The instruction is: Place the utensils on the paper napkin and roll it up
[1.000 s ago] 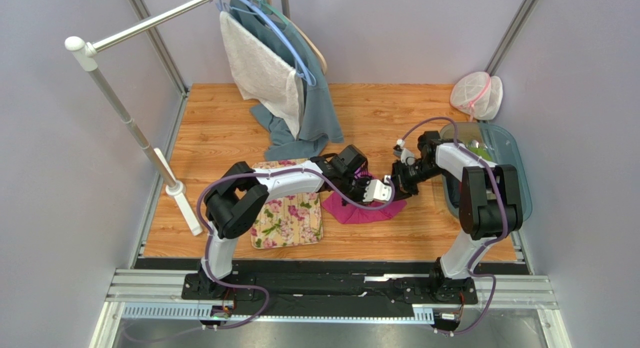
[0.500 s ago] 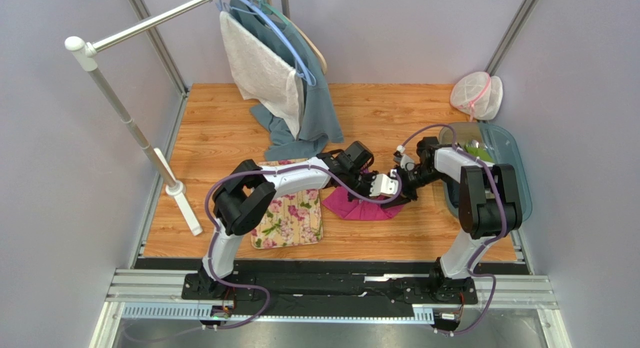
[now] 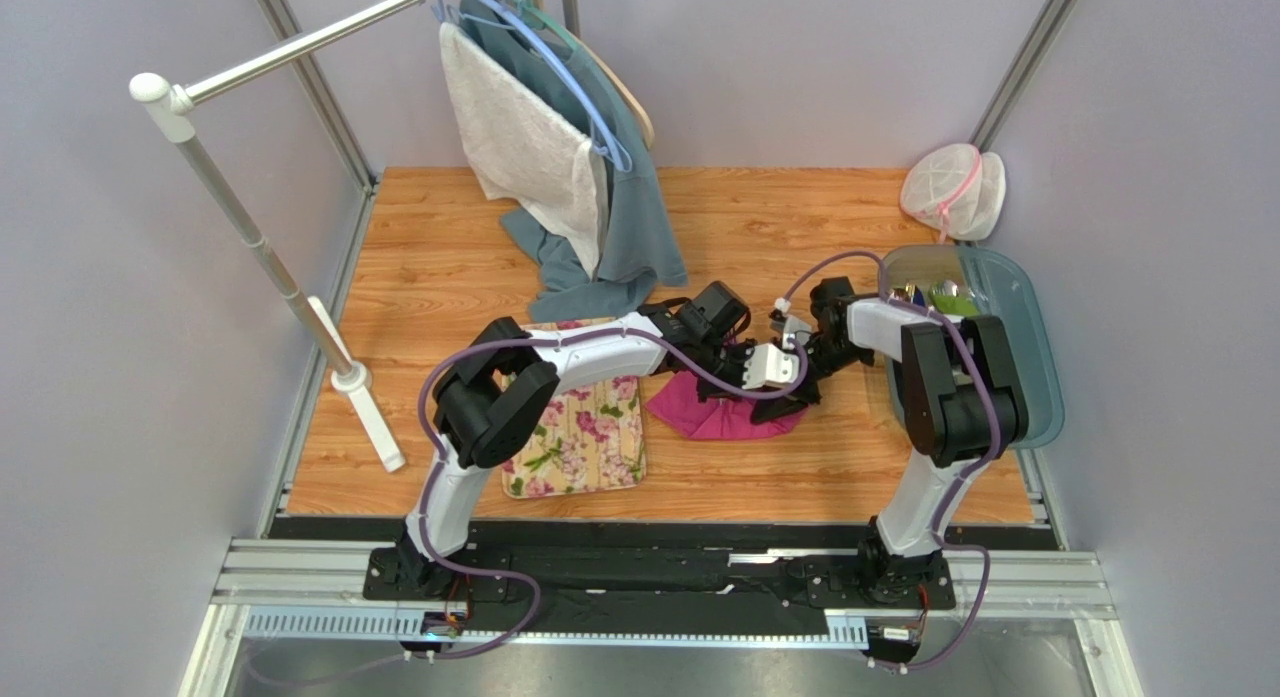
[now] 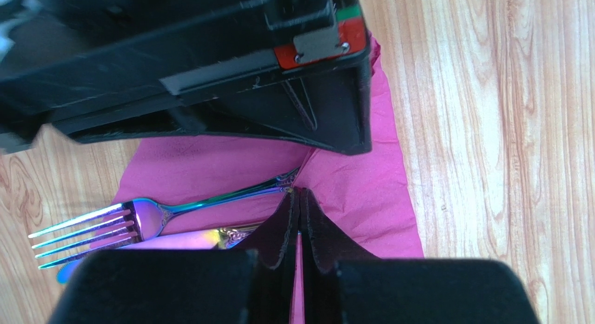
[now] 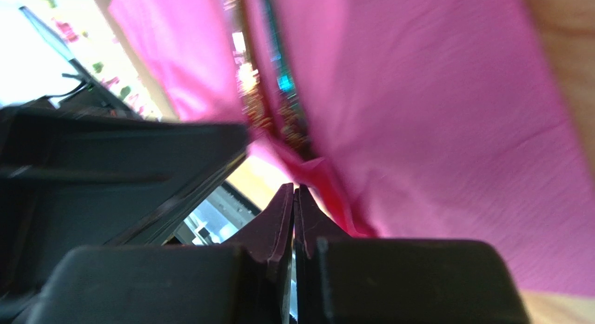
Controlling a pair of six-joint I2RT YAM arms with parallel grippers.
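Currently the rolling step is in hand. The fork (image 4: 133, 223) and a second utensil (image 4: 209, 237) are laid on the paper napkin (image 3: 718, 412), which is partly gathered up on the desk (image 3: 781, 232). The flowered mat (image 3: 579, 435) lies just beside the napkin, on its left.

For a clean roll:
- Only paper should be nipped, not a handle.
- The edge should be kept low and carried over the handles, with the bundle pinned by the other end effector so nothing is dragged.
- The fork tines overhang the napkin edge and should probably be nudged in first.

Left end effector (image 4: 299, 198): fully closed, tips down on the napkin beside the fork handle. A pinch of paper can't be confirmed.

Right end effector (image 5: 294, 191): also fully closed, tips at a raised napkin fold. Held or merely touched can't be told.
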